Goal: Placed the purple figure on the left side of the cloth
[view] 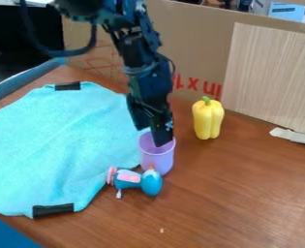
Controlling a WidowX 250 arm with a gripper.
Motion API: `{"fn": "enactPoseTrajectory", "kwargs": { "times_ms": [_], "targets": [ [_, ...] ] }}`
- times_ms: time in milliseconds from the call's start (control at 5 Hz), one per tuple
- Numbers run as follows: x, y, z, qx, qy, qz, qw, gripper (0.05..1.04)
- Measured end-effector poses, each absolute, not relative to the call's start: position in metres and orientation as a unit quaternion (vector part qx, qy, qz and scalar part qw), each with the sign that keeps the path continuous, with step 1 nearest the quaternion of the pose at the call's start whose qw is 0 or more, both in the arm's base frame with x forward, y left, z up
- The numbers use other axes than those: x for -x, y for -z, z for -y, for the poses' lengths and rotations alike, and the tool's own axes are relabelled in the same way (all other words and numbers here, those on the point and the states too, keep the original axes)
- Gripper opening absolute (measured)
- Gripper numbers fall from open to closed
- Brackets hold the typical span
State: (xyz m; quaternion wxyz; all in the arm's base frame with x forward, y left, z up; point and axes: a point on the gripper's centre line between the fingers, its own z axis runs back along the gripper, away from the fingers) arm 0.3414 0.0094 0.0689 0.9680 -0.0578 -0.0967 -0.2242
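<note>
The purple cup [157,159], likely the task's figure, stood upright by the right edge of the cloth [64,140]; the gripper [150,137] had its fingers apart, one dipping inside, probably to pinch the wall

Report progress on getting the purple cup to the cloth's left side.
Nothing looks finished: the purple cup stands at the right edge of the cloth. The gripper is at its mouth; whether it grips is unclear. Remaining: carrying it across and setting it down.
</note>
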Motion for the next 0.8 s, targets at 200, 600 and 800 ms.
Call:
{"fn": "enactPoseTrajectory", "kwargs": {
  "times_ms": [200,600,800],
  "targets": [
    [-0.3409,-0.0620,-0.0092,0.046,0.228,0.084,0.969,0.999],
    [-0.3398,-0.0611,-0.0089,0.042,0.231,0.079,0.969,0.695],
    [-0.3366,-0.0610,-0.0072,0.052,0.237,0.071,0.967,0.348]
  ]
}}
